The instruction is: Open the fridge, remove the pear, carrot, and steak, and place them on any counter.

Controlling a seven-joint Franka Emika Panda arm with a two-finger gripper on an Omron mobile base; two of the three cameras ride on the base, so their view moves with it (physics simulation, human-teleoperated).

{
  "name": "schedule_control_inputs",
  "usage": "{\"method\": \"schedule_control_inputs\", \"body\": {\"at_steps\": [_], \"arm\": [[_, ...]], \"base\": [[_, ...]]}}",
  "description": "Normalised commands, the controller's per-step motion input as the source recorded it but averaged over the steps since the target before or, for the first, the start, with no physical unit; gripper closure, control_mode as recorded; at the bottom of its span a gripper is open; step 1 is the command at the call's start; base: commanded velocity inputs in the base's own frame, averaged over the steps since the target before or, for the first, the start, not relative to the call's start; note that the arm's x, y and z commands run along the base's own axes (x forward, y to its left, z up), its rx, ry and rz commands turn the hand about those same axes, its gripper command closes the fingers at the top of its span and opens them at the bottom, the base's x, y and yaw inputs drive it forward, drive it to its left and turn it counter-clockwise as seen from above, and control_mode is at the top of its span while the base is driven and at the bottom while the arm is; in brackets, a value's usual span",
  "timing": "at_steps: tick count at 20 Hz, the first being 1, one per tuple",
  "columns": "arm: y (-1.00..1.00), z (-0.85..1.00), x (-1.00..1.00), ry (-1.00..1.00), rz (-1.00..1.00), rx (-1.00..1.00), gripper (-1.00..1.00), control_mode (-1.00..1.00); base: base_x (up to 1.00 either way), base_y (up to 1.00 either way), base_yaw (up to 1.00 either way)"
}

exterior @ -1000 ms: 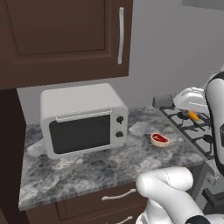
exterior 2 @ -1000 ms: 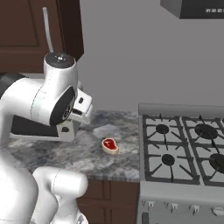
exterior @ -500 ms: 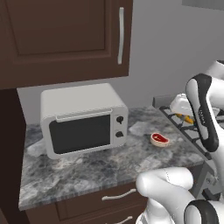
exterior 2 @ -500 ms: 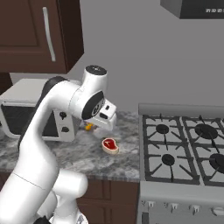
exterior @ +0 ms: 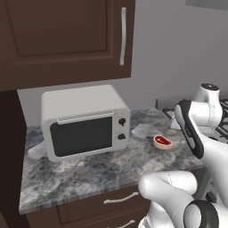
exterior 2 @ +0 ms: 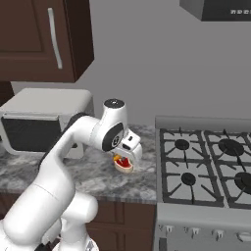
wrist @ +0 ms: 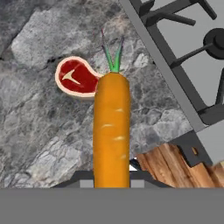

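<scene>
My gripper point(wrist: 112, 183) grips the carrot point(wrist: 112, 131), held over the counter point(wrist: 39, 131) near the stove point(wrist: 188, 57) edge. The steak point(wrist: 76, 77) lies on bare stone beyond; fingertips cut off.

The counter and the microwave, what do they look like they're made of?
The counter looks like polished stone, perhaps marble or granite: mottled grey with paler veins. The microwave seems to be painted metal or plastic: a smooth, matte pale grey shell, with a dark glossy door pane, likely glass. The drawer front below looks like dark brown wood.
</scene>
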Motion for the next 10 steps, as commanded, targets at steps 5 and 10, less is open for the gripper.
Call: {"method": "schedule_control_inputs", "body": {"at_steps": [5, 10], "arm": [[-0.22, -0.35, 0.40, 0.04, -0.07, -0.01, 1.00, -1.00], [-0.26, -0.39, 0.37, 0.03, 0.00, 0.00, 1.00, -1.00]], "base": [[0.00, 0.00, 0.00], [0.00, 0.00, 0.00]]}}
